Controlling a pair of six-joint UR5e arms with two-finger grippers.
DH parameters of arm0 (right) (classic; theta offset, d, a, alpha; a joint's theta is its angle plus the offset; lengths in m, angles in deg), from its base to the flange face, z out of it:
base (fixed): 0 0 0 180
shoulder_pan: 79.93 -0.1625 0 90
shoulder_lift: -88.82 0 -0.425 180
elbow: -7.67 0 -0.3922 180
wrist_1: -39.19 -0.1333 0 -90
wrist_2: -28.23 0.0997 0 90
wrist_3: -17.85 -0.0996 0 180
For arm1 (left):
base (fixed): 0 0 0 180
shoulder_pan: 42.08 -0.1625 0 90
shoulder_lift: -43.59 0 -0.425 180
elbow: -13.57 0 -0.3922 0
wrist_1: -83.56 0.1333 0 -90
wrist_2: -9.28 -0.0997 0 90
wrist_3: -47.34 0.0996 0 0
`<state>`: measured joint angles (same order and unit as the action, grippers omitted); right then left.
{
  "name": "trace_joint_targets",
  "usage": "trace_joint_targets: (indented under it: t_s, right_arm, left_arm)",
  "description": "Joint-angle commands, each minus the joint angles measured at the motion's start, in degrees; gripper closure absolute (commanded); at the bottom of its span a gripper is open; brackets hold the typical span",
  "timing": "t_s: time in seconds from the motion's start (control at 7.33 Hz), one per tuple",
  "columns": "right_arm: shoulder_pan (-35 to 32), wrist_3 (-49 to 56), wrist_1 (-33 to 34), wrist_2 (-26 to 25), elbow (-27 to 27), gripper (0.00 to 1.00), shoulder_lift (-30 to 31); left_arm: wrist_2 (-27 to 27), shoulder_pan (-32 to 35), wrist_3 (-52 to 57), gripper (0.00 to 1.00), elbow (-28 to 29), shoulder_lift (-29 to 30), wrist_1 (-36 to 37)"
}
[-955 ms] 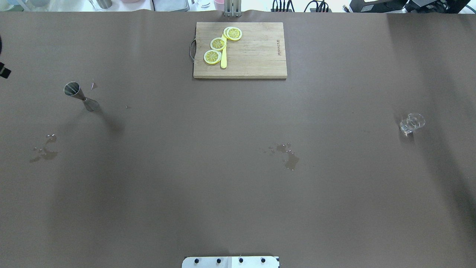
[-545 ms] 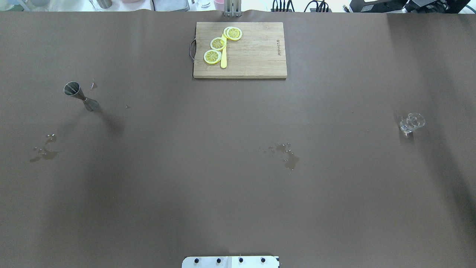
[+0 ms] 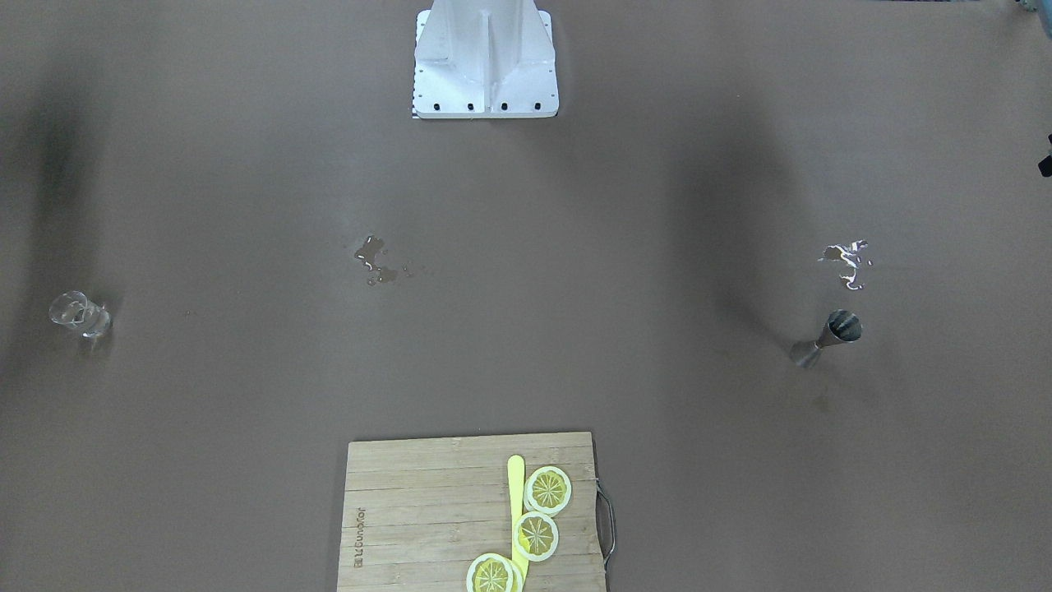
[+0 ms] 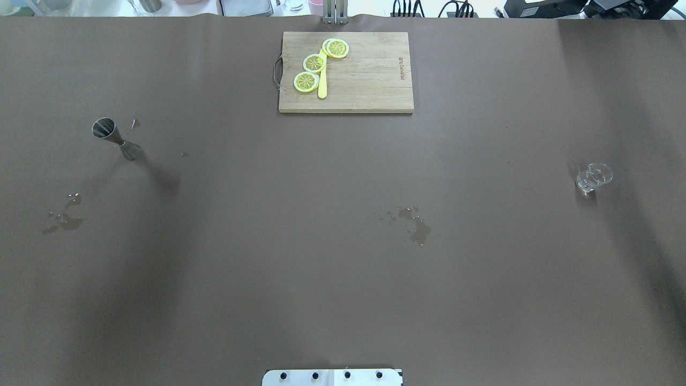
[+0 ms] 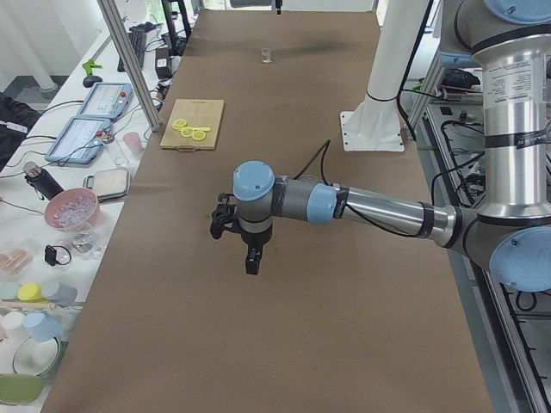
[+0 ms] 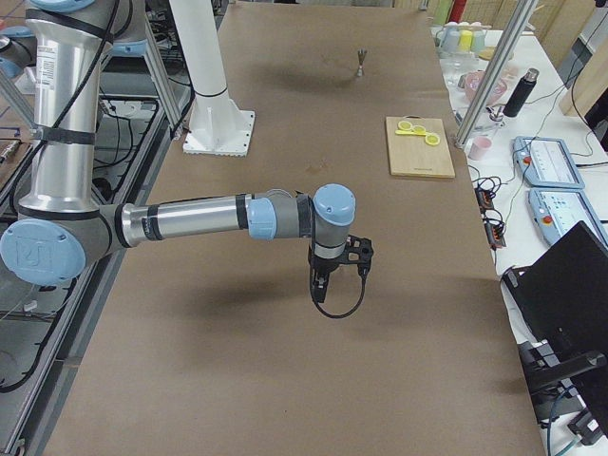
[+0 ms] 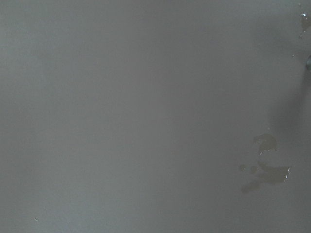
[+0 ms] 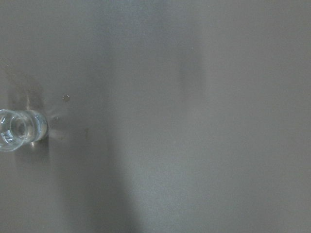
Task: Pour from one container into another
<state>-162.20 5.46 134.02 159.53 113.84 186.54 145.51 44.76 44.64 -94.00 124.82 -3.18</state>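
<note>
A steel jigger [image 4: 115, 138] stands upright on the left half of the brown table, also in the front-facing view [image 3: 826, 337]. On the right half stands a small clear glass [image 4: 593, 177], at the left edge of the right wrist view [image 8: 19, 130]. My left gripper [image 5: 250, 258] shows only in the exterior left view, pointing down above the table; it is open. My right gripper [image 6: 318, 288] shows in the exterior right view and at the top edge of the exterior left view, also pointing down, and it is open. Neither gripper is near a container.
A wooden cutting board [image 4: 370, 80] with lemon slices [image 4: 313, 64] and a yellow knife lies at the far middle. Water spills mark the table at the centre [image 4: 415, 225] and at the left [image 4: 64, 217]. The robot's base [image 3: 485, 57] stands at the near edge.
A dark part of the left arm at the left edge of the overhead view one second ago has gone out of that view. The jigger and the glass have not moved.
</note>
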Motion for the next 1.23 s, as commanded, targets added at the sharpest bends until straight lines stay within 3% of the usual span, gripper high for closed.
trace_joint_targets:
  t_s: [0.0, 1.09]
  right_arm:
    - [0.00, 0.00, 0.00, 0.10, 0.17, 0.00, 0.01]
    - [0.00, 0.00, 0.00, 0.28, 0.87, 0.00, 0.10]
  left_arm:
    - [2.82, 2.28, -0.03, 0.02, 2.10, -2.12, -0.02]
    - [3.17, 2.19, -0.03, 0.02, 1.48, -2.13, -2.63]
